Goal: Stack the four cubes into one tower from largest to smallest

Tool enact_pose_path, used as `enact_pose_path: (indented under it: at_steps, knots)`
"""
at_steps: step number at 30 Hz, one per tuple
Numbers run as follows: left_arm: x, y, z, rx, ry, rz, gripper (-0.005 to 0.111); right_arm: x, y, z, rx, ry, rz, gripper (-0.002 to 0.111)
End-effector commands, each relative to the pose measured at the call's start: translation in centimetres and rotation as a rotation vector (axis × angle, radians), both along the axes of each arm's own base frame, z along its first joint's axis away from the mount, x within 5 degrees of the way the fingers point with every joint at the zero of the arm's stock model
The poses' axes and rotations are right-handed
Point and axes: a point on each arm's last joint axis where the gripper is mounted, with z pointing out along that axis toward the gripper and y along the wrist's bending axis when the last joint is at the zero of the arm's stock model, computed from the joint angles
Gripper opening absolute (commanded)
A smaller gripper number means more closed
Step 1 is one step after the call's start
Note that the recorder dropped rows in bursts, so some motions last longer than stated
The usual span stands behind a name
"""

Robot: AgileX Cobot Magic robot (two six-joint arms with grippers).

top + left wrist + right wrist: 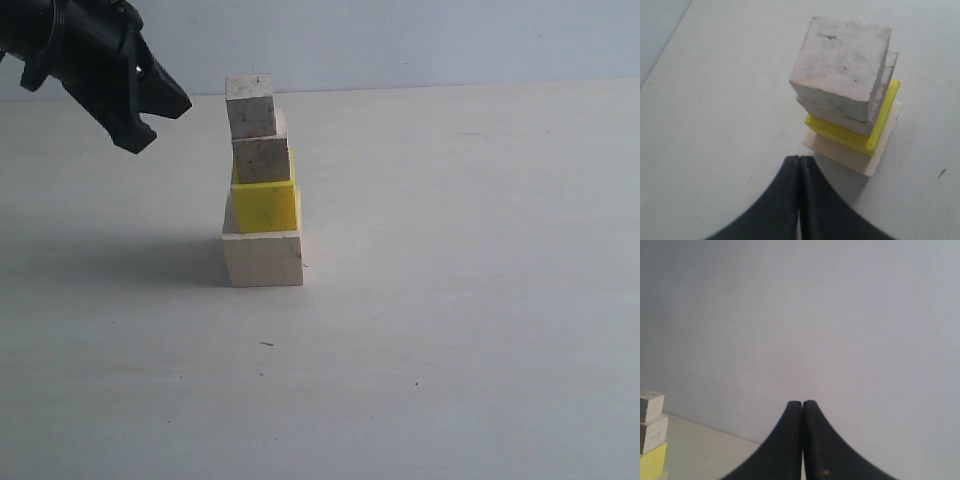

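The tower stands in the middle of the table: a large pale cube (263, 257) at the base, the yellow cube (265, 203) on it, then a small speckled cube (262, 158) and a second small cube (250, 105) on top, each slightly offset. The left wrist view looks down on the top cube (840, 62), the yellow cube (880, 127) and the pale base (850, 155). My left gripper (165, 110) (799, 159) hangs shut and empty to the left of the tower's top, not touching it. My right gripper (803, 403) is shut and empty, far from the tower (651, 440).
The pale table (450, 300) stretches around the tower, with a plain light wall (420, 40) behind it. The tower's shadow falls to its left on the table.
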Motion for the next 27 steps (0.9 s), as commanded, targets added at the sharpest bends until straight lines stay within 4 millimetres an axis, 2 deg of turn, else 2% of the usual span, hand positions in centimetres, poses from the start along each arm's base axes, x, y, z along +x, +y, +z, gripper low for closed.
enact_pose_path:
  at_steps: [1,4,23,27]
  knots:
    - [0.47,-0.35,0.08,-0.077,-0.017,-0.035,0.0,-0.03,0.02,-0.1,0.005,-0.005,0.004,0.0]
    - [0.83,-0.53,-0.7,-0.07,0.0,-0.043,0.0,-0.03,0.03,-0.1,0.005,-0.005,0.006,0.0]
    - [0.85,-0.95,-0.36,-0.124,-0.019,-0.063,0.0,-0.04,0.13,-0.13,0.002,-0.002,0.041,0.0]
    - [1.05,-1.05,-0.81,-0.122,-0.008,-0.065,0.0,-0.04,0.13,-0.13,0.002,-0.002,0.041,0.0]
